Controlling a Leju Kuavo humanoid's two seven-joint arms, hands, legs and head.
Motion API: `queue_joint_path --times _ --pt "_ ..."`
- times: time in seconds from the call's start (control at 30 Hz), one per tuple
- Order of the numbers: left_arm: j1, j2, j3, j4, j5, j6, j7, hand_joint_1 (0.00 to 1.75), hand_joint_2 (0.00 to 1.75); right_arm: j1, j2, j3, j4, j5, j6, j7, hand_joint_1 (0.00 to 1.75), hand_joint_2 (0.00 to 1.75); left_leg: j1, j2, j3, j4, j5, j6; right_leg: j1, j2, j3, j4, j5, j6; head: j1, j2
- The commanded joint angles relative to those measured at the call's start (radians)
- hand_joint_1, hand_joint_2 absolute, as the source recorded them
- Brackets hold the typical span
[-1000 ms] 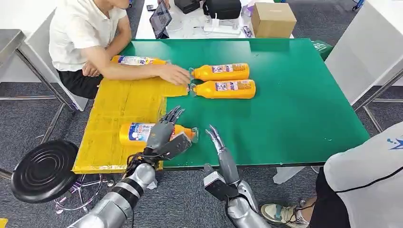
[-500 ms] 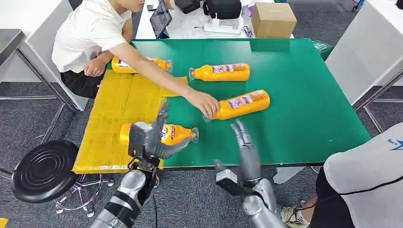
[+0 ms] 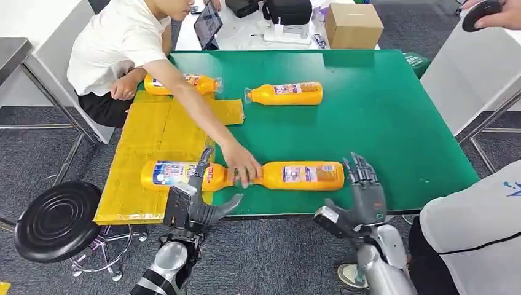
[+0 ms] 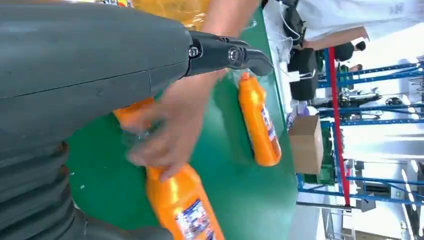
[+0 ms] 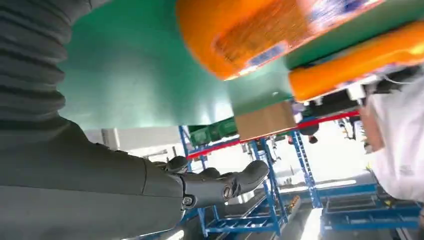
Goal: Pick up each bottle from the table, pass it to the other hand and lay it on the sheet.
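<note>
An orange bottle (image 3: 175, 174) lies on the yellow sheet (image 3: 153, 132) near the table's front. My left hand (image 3: 196, 206) hovers just in front of it at the table edge, fingers spread, holding nothing. A second orange bottle (image 3: 301, 175) lies on the green table (image 3: 393, 110) close to the front edge, and a person's hand (image 3: 242, 169) holds its neck. My right hand (image 3: 365, 193) stands open just past that bottle's base. The left wrist view shows this bottle (image 4: 182, 205) under the person's hand (image 4: 170, 130). Another bottle (image 3: 285, 93) lies at the far middle.
A further bottle (image 3: 178, 84) lies at the sheet's far edge beside the seated person (image 3: 117, 49). A cardboard box (image 3: 353, 24) and devices sit behind the table. A black stool (image 3: 55, 218) stands at the front left. Another person (image 3: 473, 233) stands at the right.
The person slid a bottle from mid-table to the front edge. My left hand came off the sheet bottle and drew back. My right hand moved right, toward the slid bottle's base.
</note>
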Motion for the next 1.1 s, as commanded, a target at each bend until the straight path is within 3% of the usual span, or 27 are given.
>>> queue_joint_path --times 0.03,0.27,0.33,0.57,1.1 --pt "-0.038 -0.007 -0.074 0.028 0.024 -0.008 0.013 0.0 1.75 -0.139 -0.004 -0.019 0.225 0.057 -0.002 0.037 0.0 1.75 0.001 0.003 0.003 -0.001 -0.001 -0.002 0.001 0.002 0.002 0.0 -0.001 -0.002 -0.001 0.0" --pt "-0.044 -0.011 -0.116 0.045 0.053 0.011 0.009 0.0 1.75 -0.179 -0.009 0.019 0.287 0.052 -0.002 0.053 0.0 1.75 0.001 0.003 0.004 0.0 -0.001 -0.002 0.001 0.002 0.003 -0.001 0.0 -0.002 0.0 0.0" --pt "-0.057 -0.029 -0.13 0.075 0.07 0.013 0.014 0.0 1.75 -0.236 0.004 0.052 0.416 0.081 -0.002 0.084 0.0 1.75 0.001 0.002 0.002 0.0 0.0 -0.001 0.001 0.001 0.001 0.0 0.0 -0.001 0.0 0.0" --pt "-0.078 -0.045 -0.163 0.1 0.081 0.026 -0.003 0.0 1.75 -0.282 0.043 0.102 0.547 0.071 0.004 0.057 0.0 1.75 0.001 0.003 0.004 -0.001 -0.001 -0.002 0.001 0.002 0.003 -0.001 0.0 -0.003 0.0 0.0" --pt "-0.112 -0.056 -0.197 0.127 0.125 -0.008 0.008 0.0 1.75 -0.327 0.055 0.198 0.612 0.099 0.119 0.114 0.0 1.75 0.001 0.003 0.004 -0.001 0.0 -0.002 0.001 0.001 0.003 -0.001 0.0 -0.002 0.0 0.0"
